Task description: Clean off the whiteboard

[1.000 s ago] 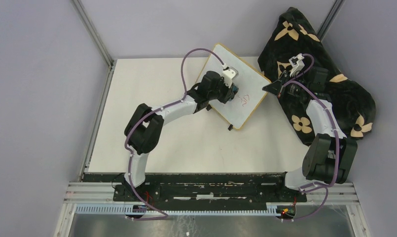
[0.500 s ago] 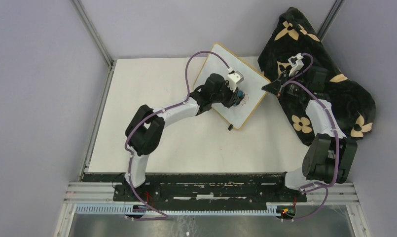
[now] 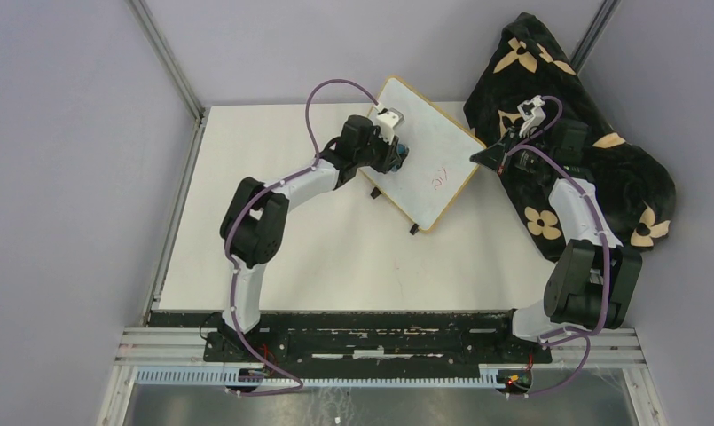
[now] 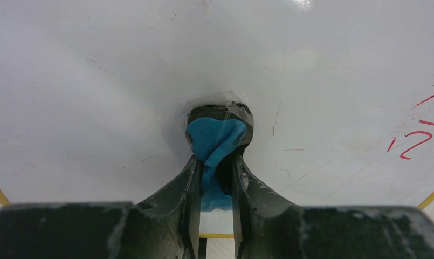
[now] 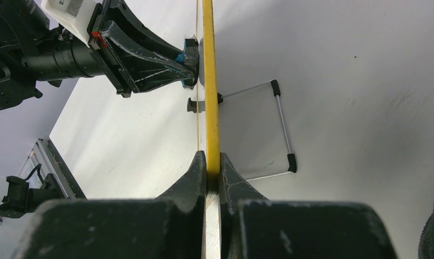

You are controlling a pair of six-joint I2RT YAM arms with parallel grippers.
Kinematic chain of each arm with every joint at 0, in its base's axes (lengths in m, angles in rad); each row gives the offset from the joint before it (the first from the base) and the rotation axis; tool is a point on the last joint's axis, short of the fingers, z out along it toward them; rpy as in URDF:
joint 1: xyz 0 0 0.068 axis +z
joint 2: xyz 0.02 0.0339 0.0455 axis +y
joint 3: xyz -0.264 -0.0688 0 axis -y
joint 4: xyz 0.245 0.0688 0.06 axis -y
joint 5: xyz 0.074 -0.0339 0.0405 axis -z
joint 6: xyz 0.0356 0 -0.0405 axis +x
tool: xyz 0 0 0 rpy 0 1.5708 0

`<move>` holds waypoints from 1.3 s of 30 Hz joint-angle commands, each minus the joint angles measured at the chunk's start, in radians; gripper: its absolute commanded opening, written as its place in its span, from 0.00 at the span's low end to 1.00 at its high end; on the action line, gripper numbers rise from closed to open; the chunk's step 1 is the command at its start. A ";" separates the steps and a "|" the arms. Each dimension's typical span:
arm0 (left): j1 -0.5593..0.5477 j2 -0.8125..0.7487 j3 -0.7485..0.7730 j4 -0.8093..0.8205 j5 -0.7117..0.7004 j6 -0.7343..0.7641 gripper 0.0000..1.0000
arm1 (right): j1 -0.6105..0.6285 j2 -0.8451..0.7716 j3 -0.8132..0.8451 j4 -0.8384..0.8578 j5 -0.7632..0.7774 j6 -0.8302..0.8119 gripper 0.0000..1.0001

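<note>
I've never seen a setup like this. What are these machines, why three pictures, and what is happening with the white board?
These are two robot arms bolted to a table. The wide picture comes from a camera overhead; the other two come from small cameras on each wrist. The left gripper pinches a small blue eraser against the whiteboard, which has red marks on it. The right gripper clamps the board's wooden edge. A black patterned cloth lies at the right.

The red handwriting (image 4: 413,143) on the whiteboard (image 4: 96,81) reads roughly "12"; nothing else is legible.
</note>
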 commanded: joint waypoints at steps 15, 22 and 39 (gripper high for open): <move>-0.297 -0.059 -0.023 -0.018 -0.059 0.005 0.03 | 0.035 0.012 -0.010 -0.095 -0.037 -0.089 0.01; -0.334 -0.067 -0.066 -0.017 -0.068 0.011 0.03 | 0.035 0.011 -0.007 -0.097 -0.040 -0.089 0.01; -0.123 -0.001 0.060 -0.053 -0.135 0.085 0.03 | 0.034 0.020 -0.002 -0.097 -0.042 -0.090 0.01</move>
